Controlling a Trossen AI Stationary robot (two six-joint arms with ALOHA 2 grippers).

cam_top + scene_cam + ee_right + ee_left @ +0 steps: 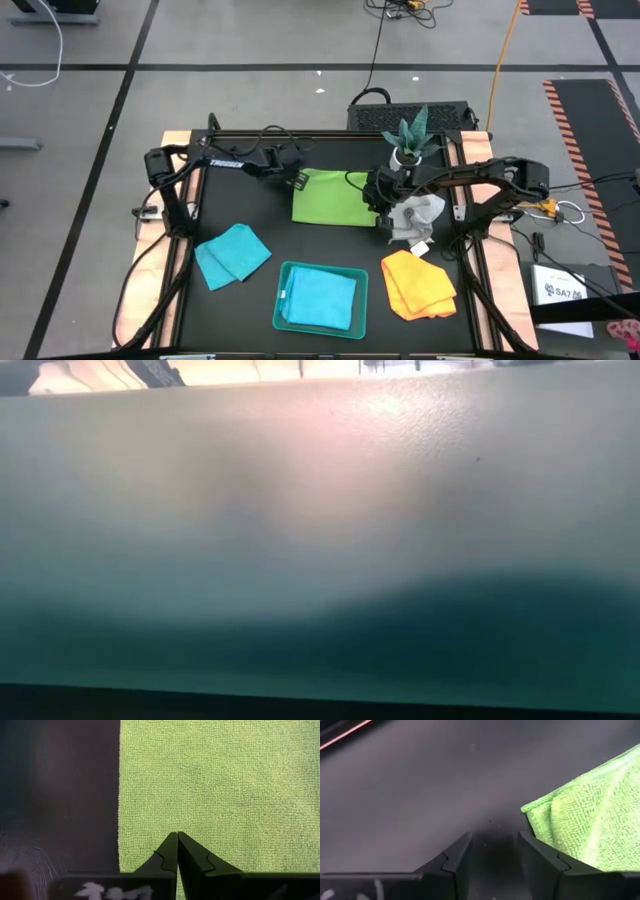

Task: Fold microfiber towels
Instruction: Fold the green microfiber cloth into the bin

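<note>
A lime green towel lies flat and folded at the table's far middle. My left gripper is open at the towel's far left corner. Its fingers stand just beside that corner over bare table, and layered edges show there. My right gripper is shut above the towel's right part, close to a straight edge. On the table also lie a turquoise towel at the near left, a yellow-orange towel at the near right, and a crumpled grey-white towel. My right gripper's shut fingertips point slanting down at the green towel's surface from the table's right. I cannot tell whether they touch the cloth.
A teal tray at the near middle holds a folded turquoise towel. Its wall fills the low view. A small potted plant stands at the far right, behind my right arm.
</note>
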